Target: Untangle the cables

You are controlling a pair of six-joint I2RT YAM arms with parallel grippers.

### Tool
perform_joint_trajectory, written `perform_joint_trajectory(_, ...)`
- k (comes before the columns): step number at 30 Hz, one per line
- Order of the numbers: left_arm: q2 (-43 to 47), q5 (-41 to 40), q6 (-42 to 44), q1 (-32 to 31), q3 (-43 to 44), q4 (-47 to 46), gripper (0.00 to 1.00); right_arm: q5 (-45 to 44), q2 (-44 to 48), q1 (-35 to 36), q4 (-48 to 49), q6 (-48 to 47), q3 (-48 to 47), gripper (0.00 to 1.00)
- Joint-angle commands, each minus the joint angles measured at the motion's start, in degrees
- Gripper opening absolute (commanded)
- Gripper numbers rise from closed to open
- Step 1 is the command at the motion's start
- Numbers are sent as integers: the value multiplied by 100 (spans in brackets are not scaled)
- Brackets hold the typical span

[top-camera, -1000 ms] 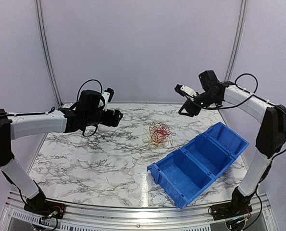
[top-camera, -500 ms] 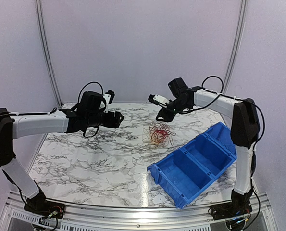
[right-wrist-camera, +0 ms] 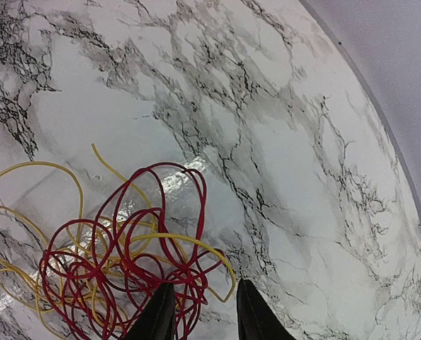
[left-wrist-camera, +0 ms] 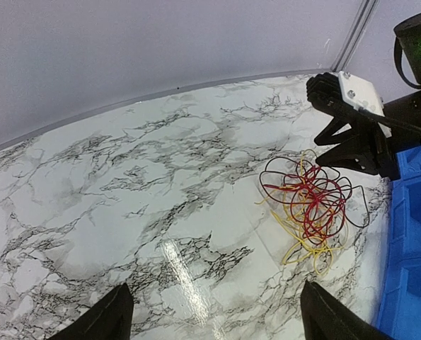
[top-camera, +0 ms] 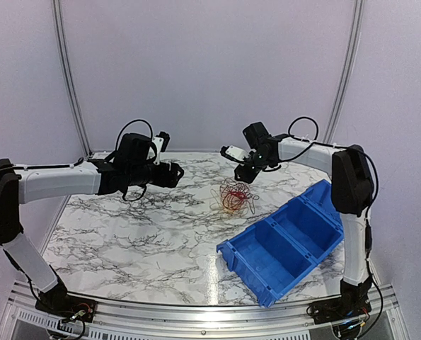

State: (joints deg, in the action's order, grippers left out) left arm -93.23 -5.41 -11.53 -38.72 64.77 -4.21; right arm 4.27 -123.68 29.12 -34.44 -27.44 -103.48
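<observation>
The cables point(top-camera: 235, 196) lie in one clump on the marble table point(top-camera: 125, 227), beyond the left corner of the blue bin point(top-camera: 295, 237). Red and yellow loops read clearly, a dark strand shows only in the left wrist view, and their crossings cannot be made out. The left gripper point(top-camera: 175, 172) hangs well left of the clump, its fingers point(left-wrist-camera: 114, 315) spread wide and bare. The right gripper point(top-camera: 240, 172) hovers over the clump's far edge, its fingers point(right-wrist-camera: 157, 319) cut off by the frame, narrowly apart with nothing clearly caught between them.
</observation>
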Motion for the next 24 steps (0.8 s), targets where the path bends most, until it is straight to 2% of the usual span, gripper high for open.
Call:
perform_joint_trajectory(1, 20, 31, -25, 14, 150, 114, 85, -337, -330, 23, 223, -77, -390, 31)
perform_joint_trajectory(8, -11, 7, -23, 14, 150, 116, 85, -401, -680, 23, 532, 44, -674, 27)
perform_joint_trajectory(12, -82, 12, -48, 14, 150, 110, 85, -514, -828, 23, 420, 149, -966, 6)
perform_joint_trajectory(14, -122, 30, -63, 18, 150, 101, 85, -489, -687, 31, 398, 206, -923, 1)
perform_joint_trajectory(19, -313, 259, -119, 14, 131, -54, 84, -88, 54, 124, 294, 335, -669, 0)
perform_joint_trajectory(24, -306, 799, -322, 14, -54, -733, 82, 233, 733, 366, 113, 509, -513, 0)
